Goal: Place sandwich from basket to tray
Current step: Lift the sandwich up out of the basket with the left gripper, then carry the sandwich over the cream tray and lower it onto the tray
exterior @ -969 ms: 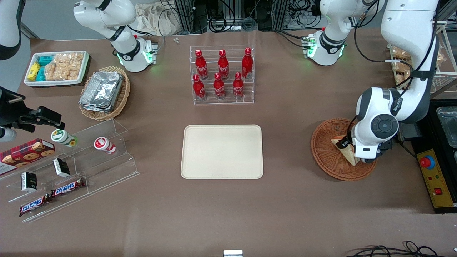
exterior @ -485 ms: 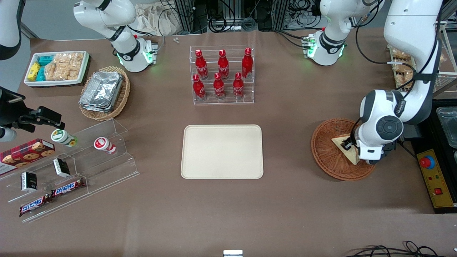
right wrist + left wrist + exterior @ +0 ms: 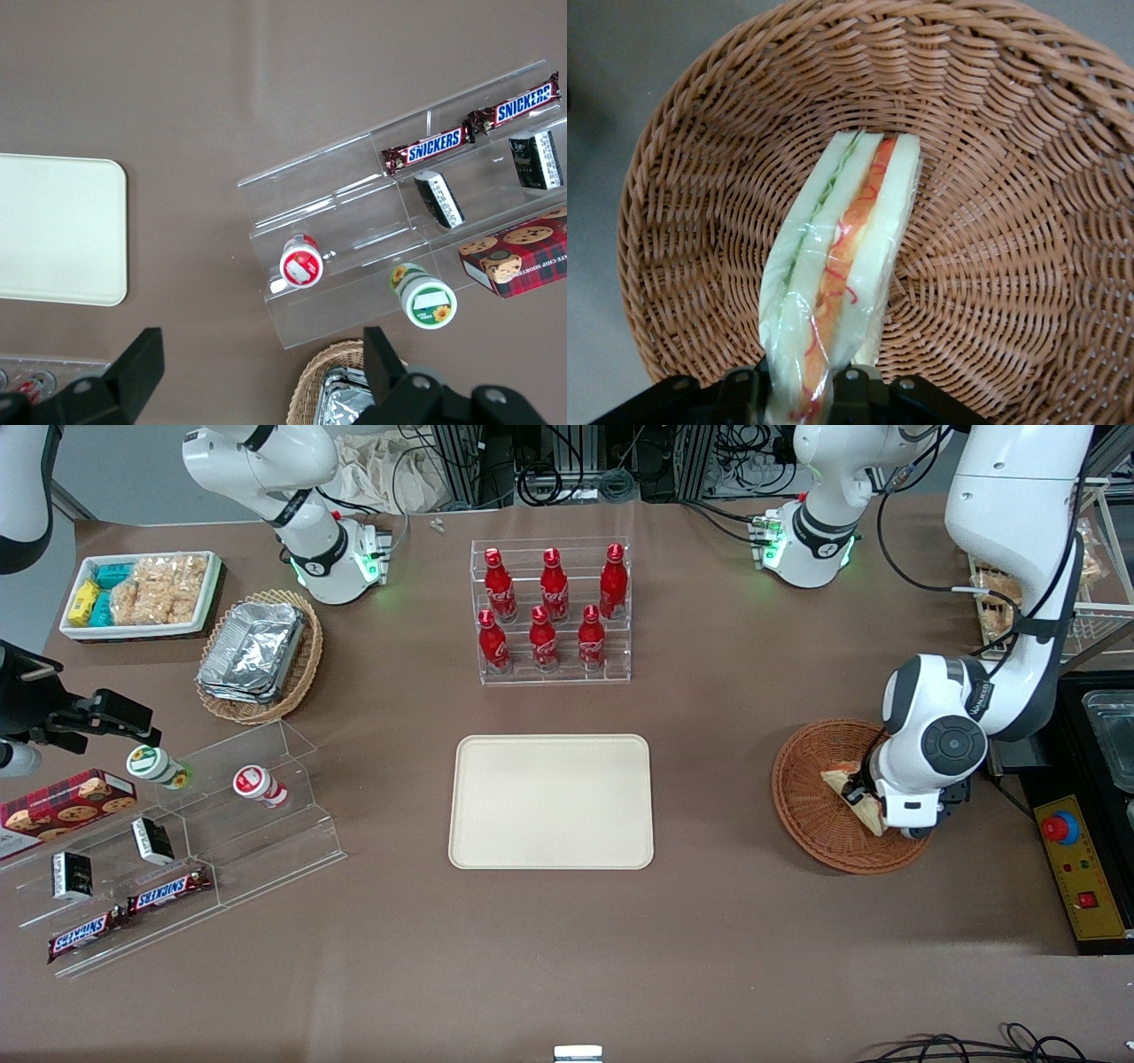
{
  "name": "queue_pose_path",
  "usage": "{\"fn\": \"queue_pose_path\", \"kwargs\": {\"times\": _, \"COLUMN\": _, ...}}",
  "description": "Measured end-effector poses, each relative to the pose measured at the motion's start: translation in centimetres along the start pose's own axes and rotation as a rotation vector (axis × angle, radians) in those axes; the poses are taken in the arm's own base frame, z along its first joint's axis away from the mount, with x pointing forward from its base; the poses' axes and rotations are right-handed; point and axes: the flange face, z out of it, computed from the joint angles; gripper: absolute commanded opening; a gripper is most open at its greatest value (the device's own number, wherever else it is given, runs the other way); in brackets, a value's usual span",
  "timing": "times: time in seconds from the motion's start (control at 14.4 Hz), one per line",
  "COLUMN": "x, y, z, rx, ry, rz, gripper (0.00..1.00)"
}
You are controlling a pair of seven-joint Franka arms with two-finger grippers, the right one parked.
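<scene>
The clear-wrapped triangular sandwich (image 3: 837, 266) of pale white bread, with green and red-orange filling along its edge, stands on edge between the jaws of the gripper (image 3: 799, 390), which clamp its near end. Under it sits the round reddish-brown woven wicker basket (image 3: 992, 221). The flat cream-beige rectangular tray (image 3: 551, 801) lies well apart, toward the parked arm's end.

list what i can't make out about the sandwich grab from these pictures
- Gripper fingertips: in the left wrist view the sandwich covers them, so how they sit on it is unclear.
- Gripper in the front view: the arm's own wrist hides it above the basket.
- Sandwich's end nearest the gripper: cut off by the left wrist view's edge.
</scene>
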Motion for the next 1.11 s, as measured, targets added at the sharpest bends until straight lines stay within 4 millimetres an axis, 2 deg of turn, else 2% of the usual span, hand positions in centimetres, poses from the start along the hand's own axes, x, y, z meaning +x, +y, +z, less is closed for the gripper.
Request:
{"fn": "queue_pose_path", "kwargs": {"times": 0.14, "x": 0.4, "y": 0.1, "z": -1.2, "rx": -0.009, "ry": 0.012, "rz": -0.004, "gripper": 0.0}}
{"fn": "queue_pose_path", "kwargs": {"times": 0.21, "x": 0.8, "y": 0.0, "z": -2.7, "rx": -0.001, "ry": 0.015, "rz": 0.006, "gripper": 0.0}}
{"fn": "queue_pose_path", "kwargs": {"times": 0.35, "x": 1.3, "y": -0.8, "z": -7.4, "rx": 0.04, "ry": -0.003, "rz": 0.102, "gripper": 0.0}}
{"fn": "queue_pose_path", "kwargs": {"times": 0.48, "x": 0.6, "y": -1.6, "z": -13.6, "rx": 0.053, "ry": -0.05, "rz": 0.232, "gripper": 0.0}}
{"fn": "queue_pose_path", "kwargs": {"times": 0.55, "x": 0.0, "y": -1.7, "z": -16.5, "rx": 0.051, "ry": -0.061, "rz": 0.284, "gripper": 0.0}}
{"fn": "queue_pose_path", "kwargs": {"times": 0.69, "x": -1.8, "y": -1.3, "z": -20.7, "rx": 0.018, "ry": -0.072, "rz": 0.363, "gripper": 0.0}}
{"fn": "queue_pose_path", "kwargs": {"times": 0.9, "x": -5.4, "y": 0.1, "z": -24.4, "rx": -0.066, "ry": -0.087, "rz": 0.5, "gripper": 0.0}}
{"fn": "queue_pose_path", "kwargs": {"times": 1.11, "x": -8.8, "y": 2.1, "z": -28.0, "rx": -0.183, "ry": -0.096, "rz": 0.563, "gripper": 0.0}}
